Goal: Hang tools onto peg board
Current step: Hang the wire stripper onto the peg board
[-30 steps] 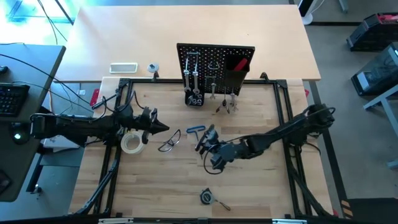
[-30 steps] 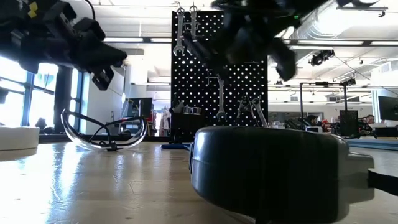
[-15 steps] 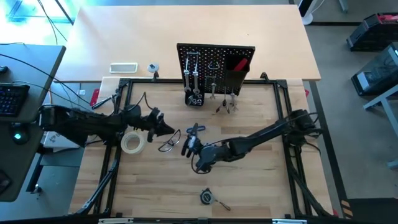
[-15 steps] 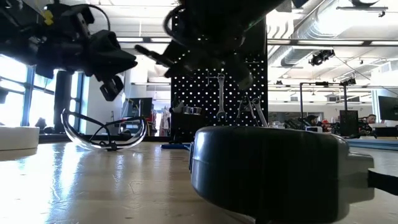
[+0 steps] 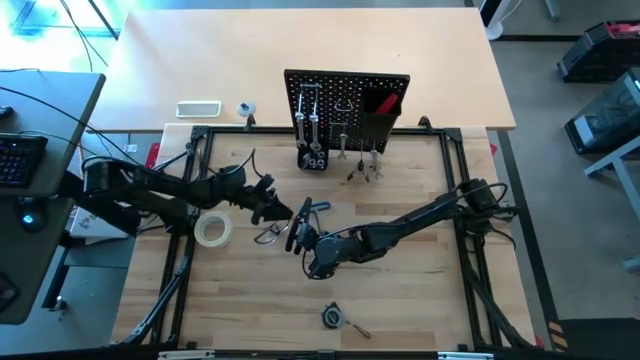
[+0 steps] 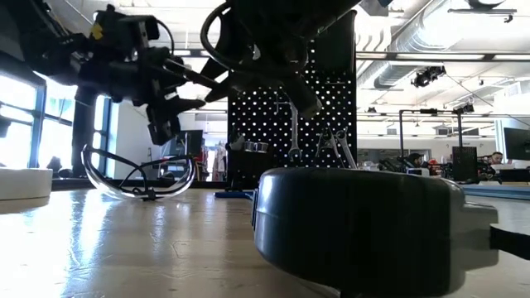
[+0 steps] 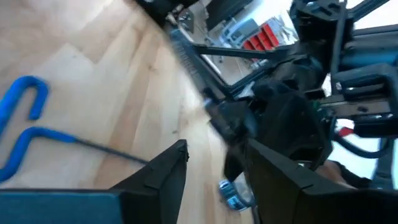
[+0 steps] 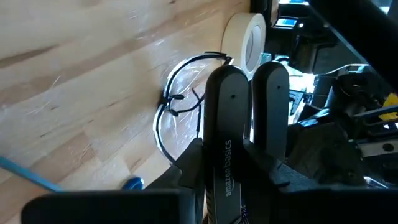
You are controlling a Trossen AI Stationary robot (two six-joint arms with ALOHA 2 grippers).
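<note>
Two dark grippers meet above the middle of the pale wooden table [image 5: 400, 300]. The right gripper [image 5: 297, 235] is clenched on black-handled pliers [image 8: 239, 134]. The left gripper [image 5: 282, 210] faces it, fingers spread, holding nothing. Clear glasses [image 5: 268, 235] and a pale tape roll [image 5: 212, 230] lie beneath, well short of the black perforated peg board [image 5: 345, 105] at the far edge.

Blue hex key [image 7: 25, 134] — black peg board [image 5: 347, 110].
</note>
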